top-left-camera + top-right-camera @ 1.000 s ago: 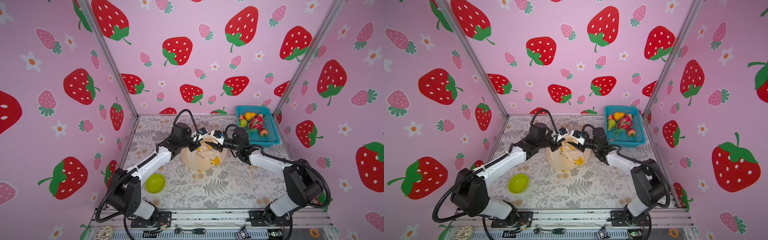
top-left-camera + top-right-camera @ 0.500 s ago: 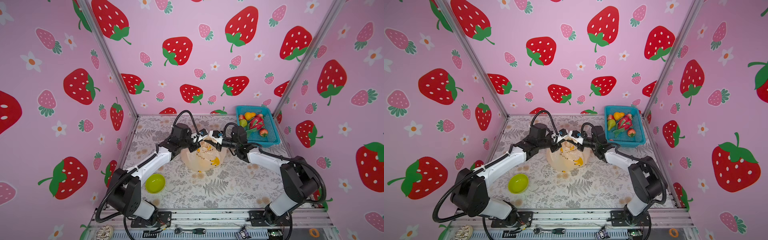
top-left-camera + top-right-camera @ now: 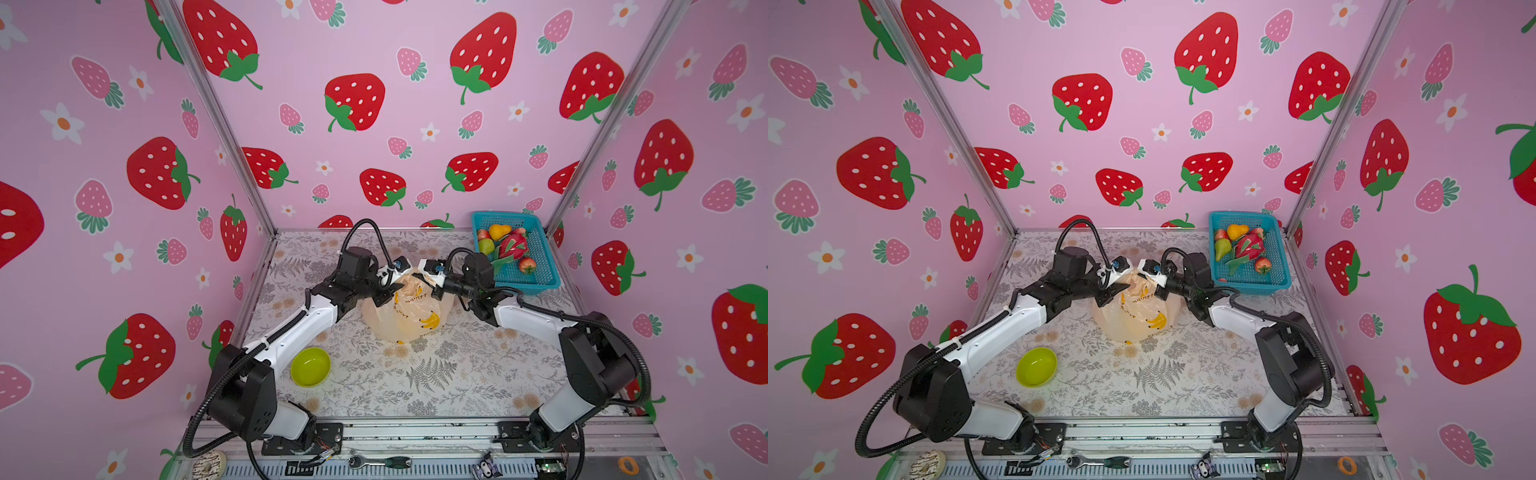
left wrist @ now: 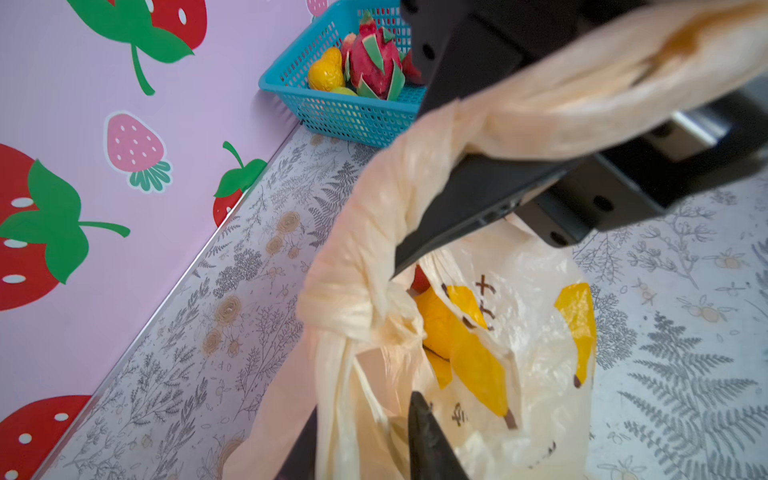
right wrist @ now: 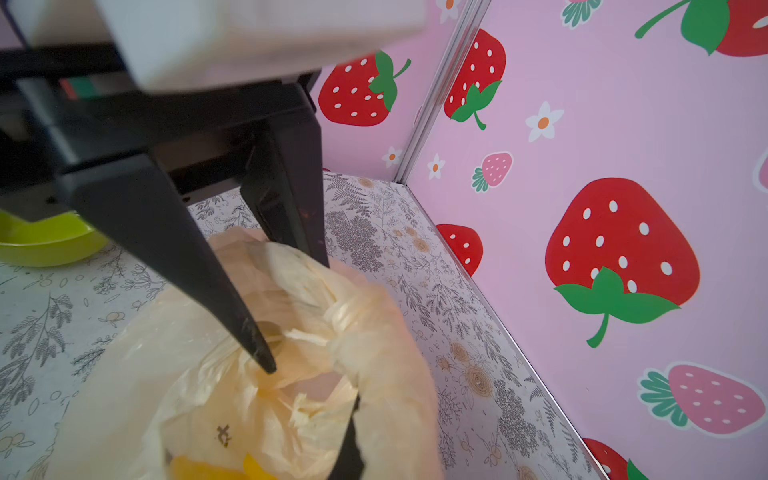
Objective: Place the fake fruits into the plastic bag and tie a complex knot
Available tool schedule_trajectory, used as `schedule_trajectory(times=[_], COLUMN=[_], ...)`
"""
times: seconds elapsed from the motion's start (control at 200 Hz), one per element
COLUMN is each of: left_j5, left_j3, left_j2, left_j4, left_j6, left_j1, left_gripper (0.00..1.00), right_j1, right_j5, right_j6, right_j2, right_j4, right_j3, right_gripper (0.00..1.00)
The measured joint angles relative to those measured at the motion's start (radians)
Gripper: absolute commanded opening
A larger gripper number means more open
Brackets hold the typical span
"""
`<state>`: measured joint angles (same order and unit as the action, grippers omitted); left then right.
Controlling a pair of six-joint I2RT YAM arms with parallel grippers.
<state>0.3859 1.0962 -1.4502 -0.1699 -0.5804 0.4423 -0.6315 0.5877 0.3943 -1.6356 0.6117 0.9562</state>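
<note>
The plastic bag (image 3: 405, 316) stands mid-table, its handles twisted into a knot (image 4: 345, 307). My right gripper (image 3: 435, 291) is shut on one bunched handle (image 4: 582, 104) above the knot; in the right wrist view that handle (image 5: 395, 374) hides one jaw. My left gripper (image 3: 390, 291) is open, its fingers (image 5: 232, 307) spread over the bag mouth with a loose strand of plastic (image 4: 353, 415) between them. Yellow and red shapes (image 4: 440, 320) show through the plastic. The fake fruits in sight are an orange pear (image 3: 498, 231), a green pear (image 3: 485, 247), a dragon fruit (image 3: 513, 245) and several red apples (image 3: 527, 264).
These fruits lie in a teal mesh basket (image 3: 540, 282) at the back right corner, close behind my right arm. A lime-green bowl (image 3: 311, 366) sits front left beside my left arm. Pink walls close three sides. A ratchet (image 3: 380, 461) lies on the front rail.
My right gripper has closed on the handle. My left gripper, shut a second ago, has opened its jaws.
</note>
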Motion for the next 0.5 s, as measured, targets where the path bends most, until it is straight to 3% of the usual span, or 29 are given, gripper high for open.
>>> schedule_trajectory(times=[0.14,0.31,0.5], left_j5=[0.002,0.027,0.078], left_j3=[0.047,0.1,0.099], left_j2=[-0.029,-0.078,-0.077], left_j4=[-0.053,-0.075,-0.063], left_j6=[0.035,0.093,0.223], left_j1=[-0.026,-0.028,-0.025], left_gripper=[0.34,0.13,0.07], right_j1=[0.0,-0.005,-0.024], right_j5=[-0.01,-0.042,-0.145], right_j6=[0.0,0.003,0.012], right_j2=[0.008,0.02,0.021], right_j4=[0.021,0.051,0.124], right_j3=[-0.002,-0.012,-0.051], right_gripper=[0.0,0.0,0.0])
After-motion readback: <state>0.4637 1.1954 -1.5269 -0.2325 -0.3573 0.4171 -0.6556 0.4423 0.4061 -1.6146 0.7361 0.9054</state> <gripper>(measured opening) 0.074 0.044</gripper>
